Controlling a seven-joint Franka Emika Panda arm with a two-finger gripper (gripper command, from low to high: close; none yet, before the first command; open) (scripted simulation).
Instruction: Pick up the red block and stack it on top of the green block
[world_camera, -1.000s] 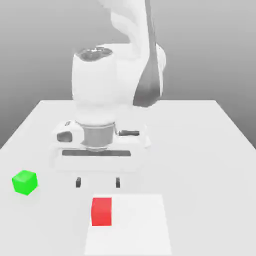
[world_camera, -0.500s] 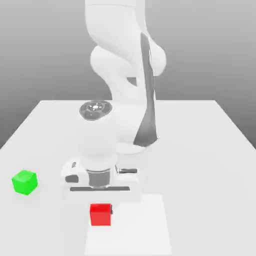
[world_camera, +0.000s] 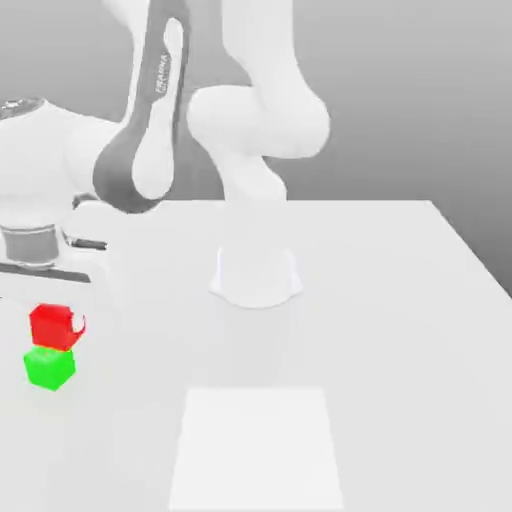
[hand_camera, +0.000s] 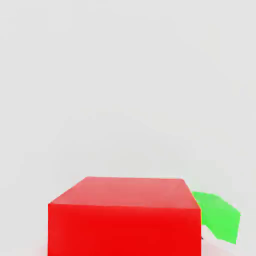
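Observation:
At the exterior view's left, the red block (world_camera: 50, 326) hangs well above the green block's height and off to one side of it, not yet lined up over it. My gripper (world_camera: 56, 326) reaches down from the white hand (world_camera: 35, 262) and is shut on the red block, and one pale fingertip (world_camera: 79, 323) shows at the block's right side. In the hand view the red block (hand_camera: 124, 216) is large and close. A corner of the green block (hand_camera: 219, 218) peeks out from behind it.
The white table (world_camera: 400, 330) carries a lighter rectangular patch (world_camera: 256, 445) near its front edge. The arm's round base (world_camera: 256, 275) stands mid-table, with the arm's links arching above it toward the left. The table's left edge lies close to the blocks.
The arm has swung from the middle of the table to the exterior view's left. It has carried the red block off the light patch to a spot near the green block.

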